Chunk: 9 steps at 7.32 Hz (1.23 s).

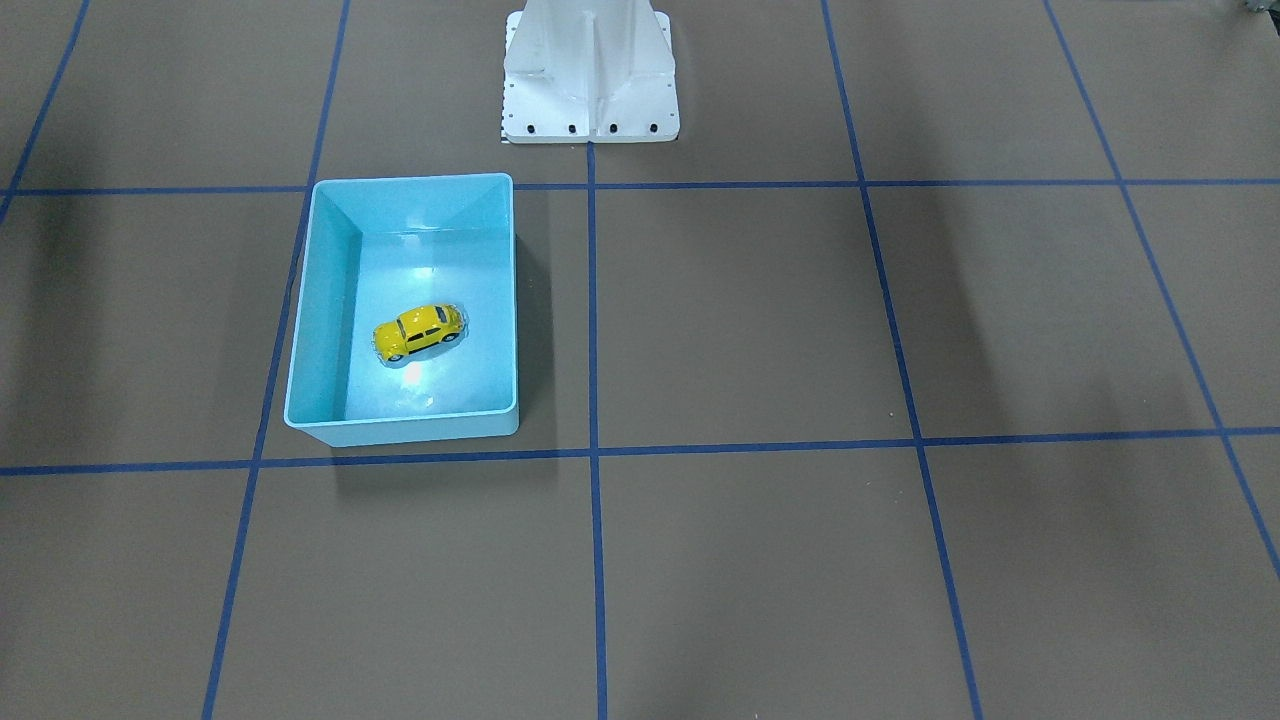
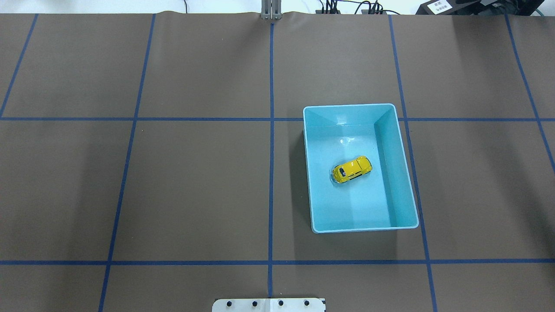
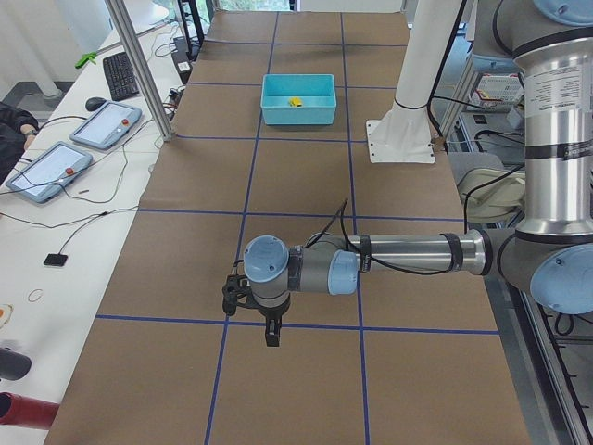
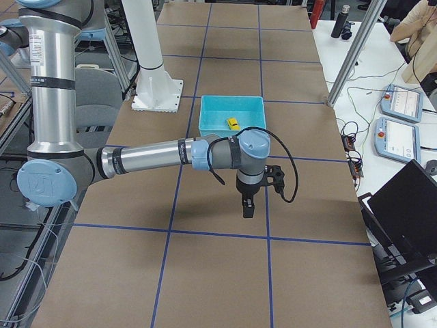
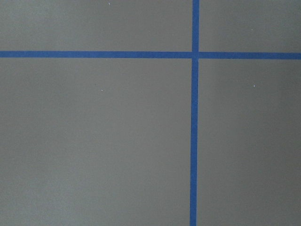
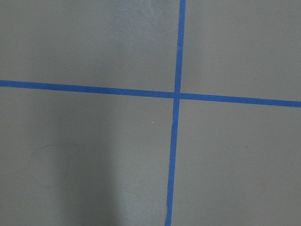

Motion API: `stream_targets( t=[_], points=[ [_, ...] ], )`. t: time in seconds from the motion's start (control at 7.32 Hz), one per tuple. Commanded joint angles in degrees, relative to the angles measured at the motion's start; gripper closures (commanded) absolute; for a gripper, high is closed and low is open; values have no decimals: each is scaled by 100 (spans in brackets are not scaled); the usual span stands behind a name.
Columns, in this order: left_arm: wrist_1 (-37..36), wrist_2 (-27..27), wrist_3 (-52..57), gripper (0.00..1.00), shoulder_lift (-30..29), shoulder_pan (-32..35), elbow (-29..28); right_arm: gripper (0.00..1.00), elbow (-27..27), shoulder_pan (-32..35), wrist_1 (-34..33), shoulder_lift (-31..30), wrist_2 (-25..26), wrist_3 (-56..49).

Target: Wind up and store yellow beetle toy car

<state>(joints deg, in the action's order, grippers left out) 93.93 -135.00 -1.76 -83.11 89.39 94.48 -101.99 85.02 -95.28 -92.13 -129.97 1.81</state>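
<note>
Where the car sits: small glossy yellow beetle toy car [image 1: 420, 331], on its wheels on the floor of the light-blue rectangular plastic bin [image 1: 328, 310], near the middle, clear of all four walls.
Bin position: on the brown table covering [image 1: 750, 320] with a blue tape grid, in the robot's right half, just beside the centre tape line.
Left gripper [image 3: 271, 329]: pointing down above a tape line, well apart from the bin. It shows only in a side view, so I cannot tell whether the fingers are apart or together.
Right gripper [image 4: 247, 205]: pointing down above the table, nearer the bin but not over it. Finger state likewise cannot be told.
Wrist cameras: only brown covering and crossing blue tape.
</note>
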Motion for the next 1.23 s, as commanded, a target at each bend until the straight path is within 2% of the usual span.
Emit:
stream_targets(
  t=[0.0,1.09],
  points=[
    [-15,0,0,0,-12,0,0,0,300,-3,-8,-24,-37,-5],
    [11,0,0,0,-30,0,0,0,267,85,-219,3,-54,12]
  ],
)
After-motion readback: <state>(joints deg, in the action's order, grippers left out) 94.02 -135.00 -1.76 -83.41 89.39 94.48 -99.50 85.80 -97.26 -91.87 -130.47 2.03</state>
